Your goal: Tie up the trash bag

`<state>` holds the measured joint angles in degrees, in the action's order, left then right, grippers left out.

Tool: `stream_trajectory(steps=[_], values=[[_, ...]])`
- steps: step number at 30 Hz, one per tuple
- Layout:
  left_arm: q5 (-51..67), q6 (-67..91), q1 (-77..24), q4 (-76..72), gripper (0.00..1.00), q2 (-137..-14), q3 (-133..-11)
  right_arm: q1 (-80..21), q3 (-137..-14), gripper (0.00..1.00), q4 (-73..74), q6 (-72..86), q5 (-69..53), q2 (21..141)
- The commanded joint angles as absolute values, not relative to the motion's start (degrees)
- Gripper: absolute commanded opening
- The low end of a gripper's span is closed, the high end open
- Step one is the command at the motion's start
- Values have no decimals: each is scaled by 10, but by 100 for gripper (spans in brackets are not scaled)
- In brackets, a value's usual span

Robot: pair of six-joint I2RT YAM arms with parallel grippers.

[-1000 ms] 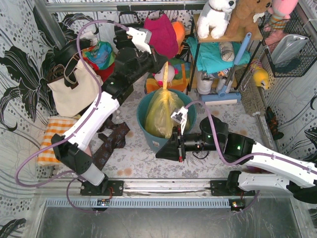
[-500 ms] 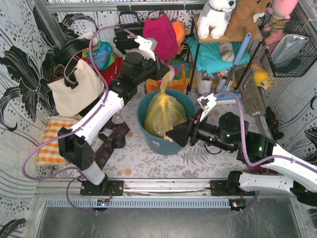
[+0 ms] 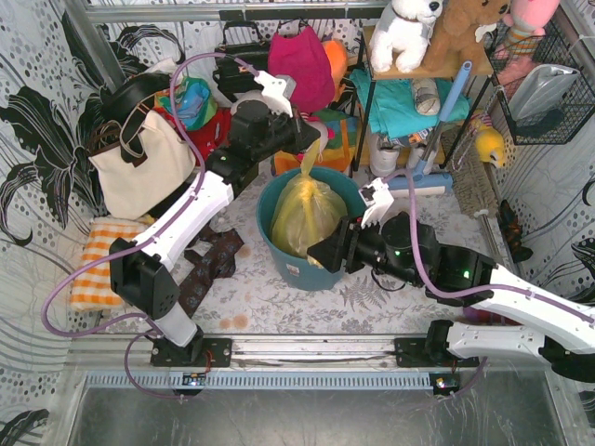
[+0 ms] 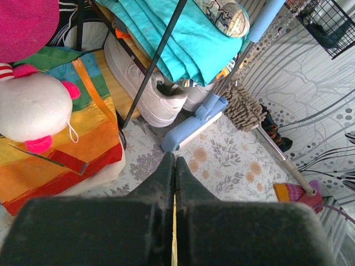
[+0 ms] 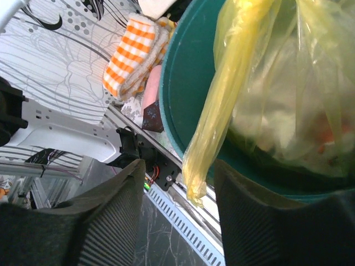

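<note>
Top external view: the trash bag [image 3: 302, 216] sits in the teal bucket [image 3: 359, 190], its twisted neck pinched by the closed left tool [image 3: 314, 136]; the right tool [image 5: 178, 169] stands apart around a loose hanging strand, not gripping it.

**A mock household storage corner, built around a robot rig**

Around me stand a rack [image 4: 156, 58] holding plush toys [image 3: 406, 28] and white sneakers [image 4: 161, 94], a mop [image 4: 244, 105], a canvas tote [image 3: 139, 172], patterned sheets for walls [image 3: 37, 111] and floral cloth over the bench [image 3: 279, 297]; my arms bolt to a metal rail [image 3: 307, 350]
</note>
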<state>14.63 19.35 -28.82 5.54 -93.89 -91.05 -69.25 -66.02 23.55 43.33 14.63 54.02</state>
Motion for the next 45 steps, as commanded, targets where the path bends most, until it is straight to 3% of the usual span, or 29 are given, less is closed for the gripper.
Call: stream_trajectory(steps=[1, 6, 14, 29, 32, 37, 45], values=[[156, 197, -285, 21, 0, -922, -904, -694, -639, 55, 226, 461, 158, 537], [157, 199, -285, 19, 0, -922, -900, -694, -631, 56, 217, 467, 156, 541], [159, 204, -283, 11, 0, -916, -888, -694, -611, 39, 161, 471, 134, 539], [166, 212, -281, 0, 0, -916, -878, -681, -587, 47, 134, 486, 181, 563], [167, 211, -281, -1, 0, -917, -878, -669, -589, 39, 126, 485, 166, 569], [166, 210, -281, -5, 0, -918, -875, -654, -596, 1, 115, 483, 136, 578], [148, 198, -276, -27, 0, -926, -875, -653, -579, 0, 20, 396, 85, 550]])
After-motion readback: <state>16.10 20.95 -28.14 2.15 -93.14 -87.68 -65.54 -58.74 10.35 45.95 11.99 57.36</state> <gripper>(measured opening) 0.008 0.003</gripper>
